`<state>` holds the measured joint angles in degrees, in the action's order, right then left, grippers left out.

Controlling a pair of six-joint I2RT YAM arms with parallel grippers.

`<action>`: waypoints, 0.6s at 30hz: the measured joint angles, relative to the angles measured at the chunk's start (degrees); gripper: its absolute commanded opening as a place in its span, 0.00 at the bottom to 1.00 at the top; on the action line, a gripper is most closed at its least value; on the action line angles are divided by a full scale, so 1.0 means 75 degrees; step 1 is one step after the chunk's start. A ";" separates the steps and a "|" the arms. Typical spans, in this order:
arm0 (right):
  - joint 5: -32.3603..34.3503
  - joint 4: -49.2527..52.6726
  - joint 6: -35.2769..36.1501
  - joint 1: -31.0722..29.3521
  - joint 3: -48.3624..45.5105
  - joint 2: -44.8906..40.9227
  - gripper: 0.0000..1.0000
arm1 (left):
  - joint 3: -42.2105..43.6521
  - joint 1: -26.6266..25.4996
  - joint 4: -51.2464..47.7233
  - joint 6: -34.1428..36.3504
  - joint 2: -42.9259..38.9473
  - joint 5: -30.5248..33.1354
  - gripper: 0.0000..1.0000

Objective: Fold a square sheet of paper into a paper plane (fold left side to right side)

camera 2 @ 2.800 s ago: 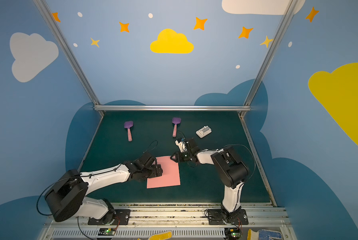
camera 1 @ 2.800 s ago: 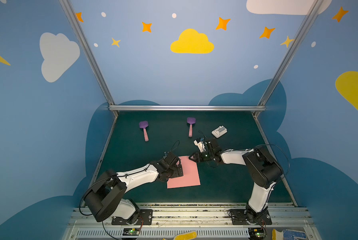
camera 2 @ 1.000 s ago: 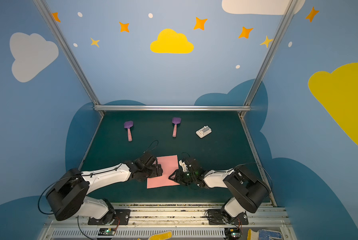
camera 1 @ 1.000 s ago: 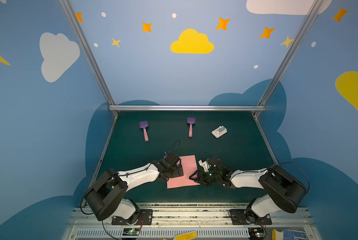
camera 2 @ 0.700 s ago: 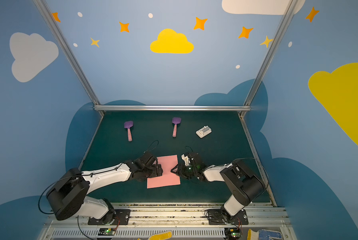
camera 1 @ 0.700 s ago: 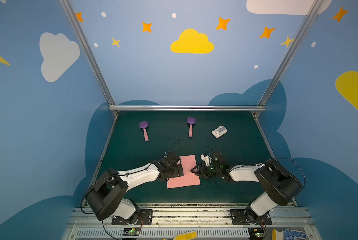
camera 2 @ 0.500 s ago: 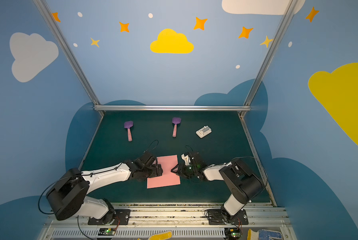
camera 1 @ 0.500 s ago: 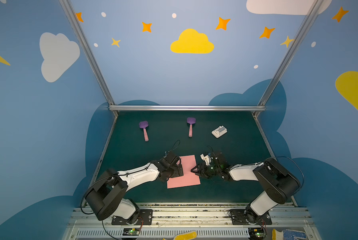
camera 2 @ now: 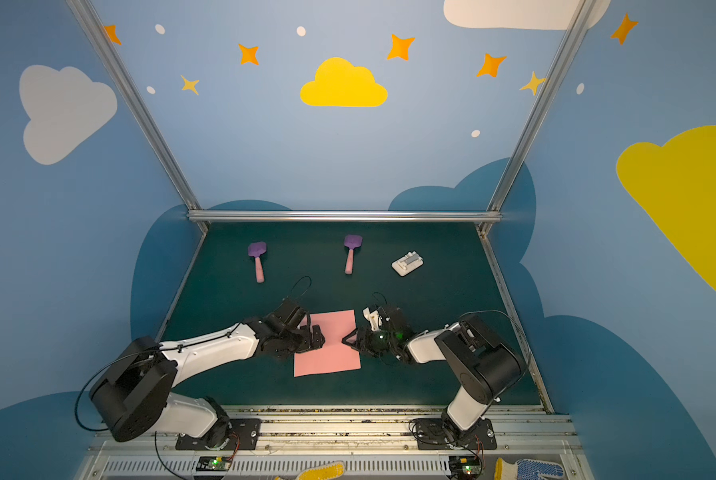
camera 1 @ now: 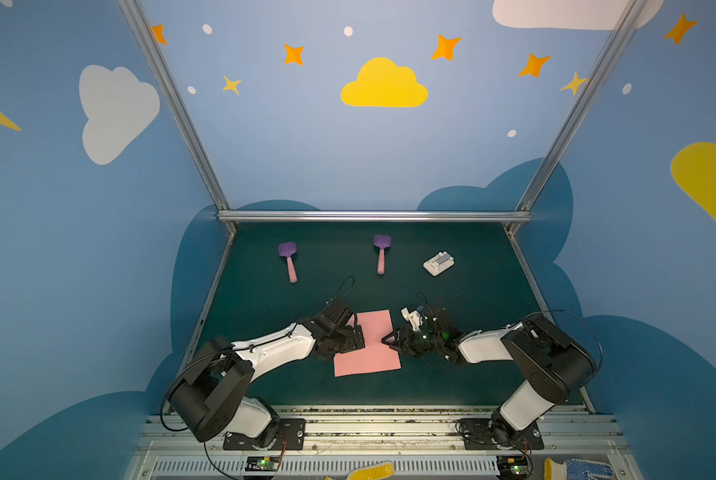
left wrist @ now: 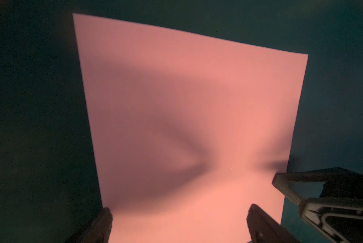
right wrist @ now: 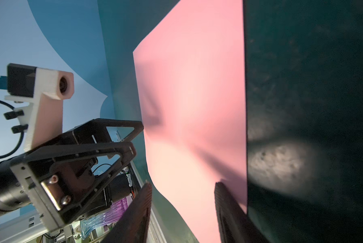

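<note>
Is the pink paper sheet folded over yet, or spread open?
Spread open, not folded. The square sheet of paper lies as one layer on the mat, no crease visible; it only buckles gently mid-sheet.

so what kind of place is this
Most likely a robot lab booth for table-top trials: a left arm and a right arm bolted to a metal rail at the front, a dark green mat as work surface, and blue walls painted with clouds and stars.
</note>
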<state>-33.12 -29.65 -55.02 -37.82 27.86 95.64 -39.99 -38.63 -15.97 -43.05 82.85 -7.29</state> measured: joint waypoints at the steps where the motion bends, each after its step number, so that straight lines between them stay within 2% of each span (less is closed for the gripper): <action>1: -0.0003 0.0017 0.0006 0.0012 0.0012 -0.0035 0.52 | -0.0017 0.0000 -0.0009 0.0000 0.0026 0.0000 1.00; 6: 0.0114 0.1093 0.0527 0.0242 0.0592 -0.0117 0.54 | -0.0090 0.0000 -0.0023 -0.0006 0.0166 0.0000 1.00; 11: 0.0618 0.2760 0.1513 0.1192 0.1676 -0.0052 0.54 | -0.0111 0.0000 -0.0035 0.0000 0.0224 0.0000 1.00; 14: 0.0758 0.3596 0.2232 0.1571 0.2570 0.0321 0.53 | -0.0152 0.0000 -0.0082 0.0017 0.0259 0.0000 1.00; 18: 0.0807 0.4497 0.3165 0.1623 0.3684 0.1128 0.52 | -0.0189 0.0000 -0.0131 0.0052 0.0291 -0.0003 1.00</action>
<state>-27.07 4.08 -31.29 -25.65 55.48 104.09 -41.41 -38.63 -16.95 -42.65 85.03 -7.31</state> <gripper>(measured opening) 0.529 0.998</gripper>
